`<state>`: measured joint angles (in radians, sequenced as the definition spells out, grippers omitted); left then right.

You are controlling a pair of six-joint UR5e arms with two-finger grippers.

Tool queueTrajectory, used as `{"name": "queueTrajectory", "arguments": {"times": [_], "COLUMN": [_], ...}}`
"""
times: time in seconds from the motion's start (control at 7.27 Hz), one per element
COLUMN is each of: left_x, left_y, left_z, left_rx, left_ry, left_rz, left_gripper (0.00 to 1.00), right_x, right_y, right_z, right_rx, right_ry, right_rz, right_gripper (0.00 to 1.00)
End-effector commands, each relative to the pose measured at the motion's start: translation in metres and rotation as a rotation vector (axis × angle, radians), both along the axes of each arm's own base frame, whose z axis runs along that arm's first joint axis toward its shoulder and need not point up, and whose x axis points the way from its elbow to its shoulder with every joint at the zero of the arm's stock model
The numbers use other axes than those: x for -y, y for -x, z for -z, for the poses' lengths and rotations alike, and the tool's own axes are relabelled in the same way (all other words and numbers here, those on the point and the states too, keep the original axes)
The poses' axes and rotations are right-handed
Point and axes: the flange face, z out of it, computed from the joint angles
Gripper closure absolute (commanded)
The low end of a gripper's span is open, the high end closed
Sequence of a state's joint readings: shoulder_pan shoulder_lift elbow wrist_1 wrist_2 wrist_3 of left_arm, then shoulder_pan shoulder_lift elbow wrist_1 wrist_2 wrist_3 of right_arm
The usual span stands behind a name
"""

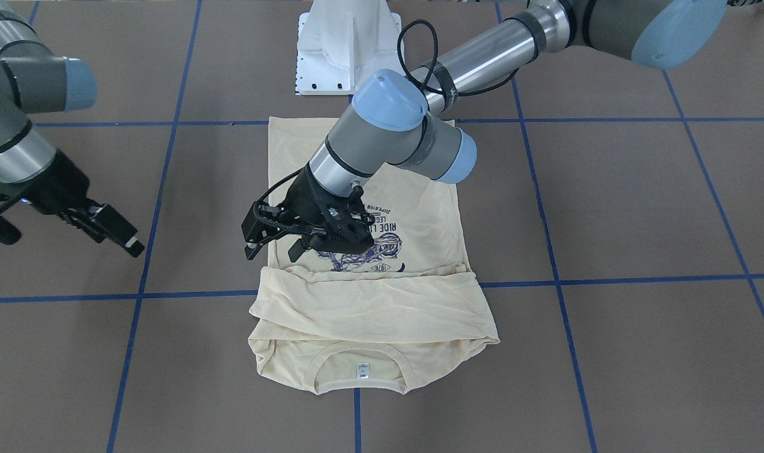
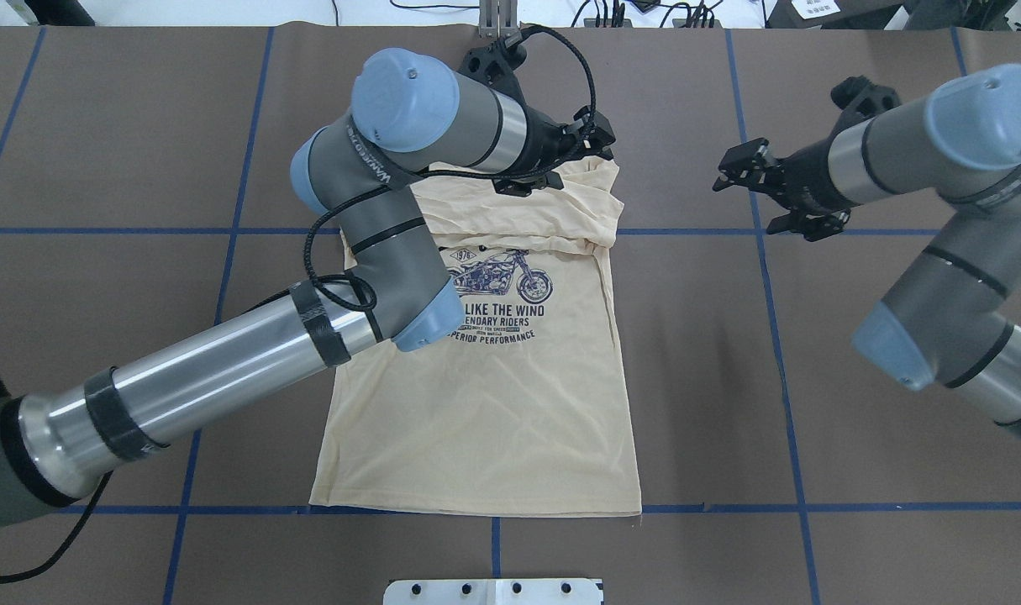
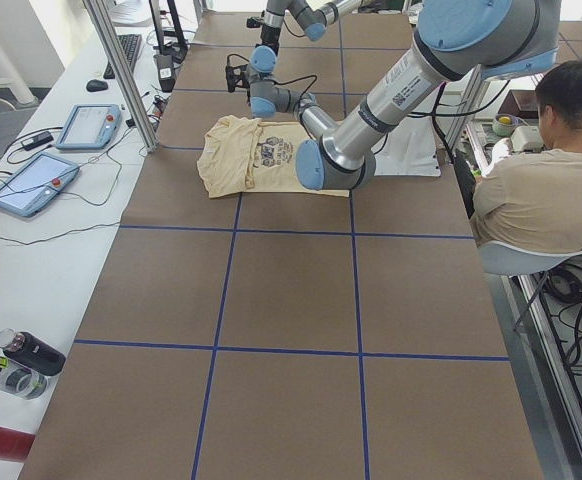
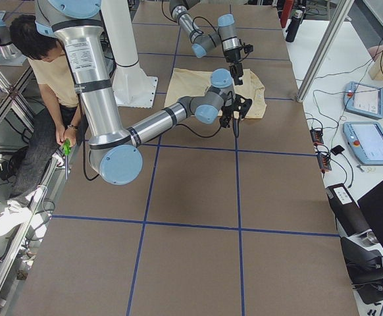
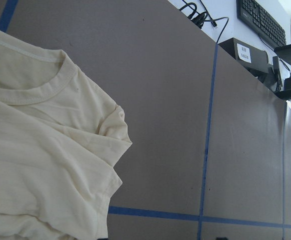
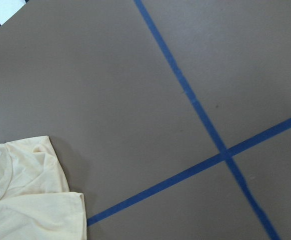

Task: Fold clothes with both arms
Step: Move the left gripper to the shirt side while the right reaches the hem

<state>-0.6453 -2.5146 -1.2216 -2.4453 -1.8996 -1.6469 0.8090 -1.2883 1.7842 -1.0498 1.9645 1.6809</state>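
Presently: T-shirt (image 1: 369, 308) laid flat at centre of table (image 1: 639, 207), long axis running straight away from robot, collar at far end, sleeves folded across in band just on robot's side of collar. Left gripper (image 1: 273, 250) seen above shirt's right-hand edge beside that band, jaws parted, nothing held. Right gripper (image 1: 130, 244) seen off cloth, well apart to right; jaws fully open. Left judged nearer; hem likely to be carried toward collar along long axis.
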Motion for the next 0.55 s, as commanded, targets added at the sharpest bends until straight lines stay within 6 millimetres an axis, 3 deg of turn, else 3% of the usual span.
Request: {"name": "queueTrajectory", "arguments": {"times": [0.0, 0.14, 0.28, 0.41], "left_x": [-0.02, -0.025, -0.045, -0.061], "left_y": [0.066, 0.089, 0.129, 0.155], "left_z": [-0.064, -0.091, -0.127, -0.148], "left_rx": [0.016, 0.039, 0.057, 0.078], "left_ry": [-0.04, -0.066, -0.095, -0.14], "left_rz": [-0.065, -0.064, -0.073, -0.078], "left_gripper": [0.23, 0.23, 0.23, 0.23], "right_x": [-0.075, -0.111, -0.168, -0.225], "right_y": [0.074, 0.093, 0.118, 0.138], "right_z": [0.036, 0.051, 0.065, 0.079], "right_rx": [0.066, 0.078, 0.039, -0.029], "right_ry": [0.053, 0.124, 0.139, 0.12], "right_rz": [-0.031, -0.043, -0.05, -0.037], "right_gripper": [0.0, 0.0, 0.01, 0.01]}}
